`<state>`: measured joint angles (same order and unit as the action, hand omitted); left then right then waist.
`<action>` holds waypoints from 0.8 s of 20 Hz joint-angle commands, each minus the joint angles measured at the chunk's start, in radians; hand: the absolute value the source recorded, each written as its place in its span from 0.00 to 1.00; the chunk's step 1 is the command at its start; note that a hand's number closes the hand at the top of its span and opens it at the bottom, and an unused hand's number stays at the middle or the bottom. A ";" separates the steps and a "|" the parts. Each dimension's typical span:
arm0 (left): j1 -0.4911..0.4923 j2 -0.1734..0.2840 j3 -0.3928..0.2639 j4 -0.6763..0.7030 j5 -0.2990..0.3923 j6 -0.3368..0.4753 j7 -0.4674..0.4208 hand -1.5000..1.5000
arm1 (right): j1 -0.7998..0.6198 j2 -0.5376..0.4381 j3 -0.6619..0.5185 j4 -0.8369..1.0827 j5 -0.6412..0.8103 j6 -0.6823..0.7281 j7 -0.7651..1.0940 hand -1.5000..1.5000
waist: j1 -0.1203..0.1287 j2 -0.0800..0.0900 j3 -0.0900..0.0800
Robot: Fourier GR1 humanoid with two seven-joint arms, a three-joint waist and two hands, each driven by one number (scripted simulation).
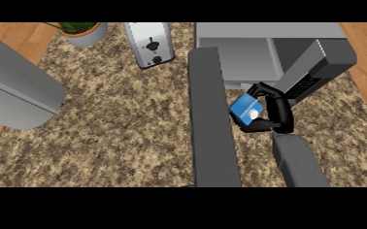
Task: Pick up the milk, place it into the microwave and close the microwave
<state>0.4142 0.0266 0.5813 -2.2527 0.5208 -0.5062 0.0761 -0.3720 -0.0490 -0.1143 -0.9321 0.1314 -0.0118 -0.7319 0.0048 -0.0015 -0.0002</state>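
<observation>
The milk (pixel 244 109) is a small blue carton with a white spot, tilted and held just above the counter. My right hand (pixel 278 110) is shut on it, with the fingers curled over its top and the thumb under its lower corner. It hangs just in front of the microwave (pixel 267 30), whose grey cavity (pixel 247 60) stands open. The microwave door (pixel 213 121) is swung wide and runs as a long grey slab towards me, immediately left of the carton. None of my left hand shows.
A silver toaster (pixel 150 43) lies at the back, left of the microwave. A potted plant (pixel 84 31) stands at the far left corner. A large rounded grey shape (pixel 25 92) covers the left edge. The speckled counter (pixel 114 126) spreads left of the door.
</observation>
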 commanded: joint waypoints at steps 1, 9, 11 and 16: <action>0.021 -0.025 0.006 0.026 -0.016 -0.028 -0.031 0.00 | -0.077 0.021 0.020 -0.005 0.045 -0.092 0.106 1.00 | 0.005 0.001 0.000; -0.051 0.029 0.015 0.083 0.002 -0.009 0.017 0.00 | -0.362 -0.019 0.021 0.225 0.175 -0.240 0.216 1.00 | 0.018 0.008 0.000; -0.004 -0.007 0.018 0.076 -0.012 -0.066 -0.036 0.00 | -0.439 -0.039 -0.029 0.361 0.168 -0.268 0.150 1.00 | 0.034 0.011 0.001; -0.040 0.012 0.033 0.109 -0.020 -0.067 -0.055 0.00 | -0.525 -0.043 -0.058 0.537 0.219 -0.428 0.127 1.00 | 0.051 0.020 0.001</action>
<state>0.3775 0.0435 0.6071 -2.1604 0.5097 -0.5593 0.0434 -0.8104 -0.0802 -0.1444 -0.5220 0.3213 -0.3399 -0.5989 0.0370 0.0111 0.0006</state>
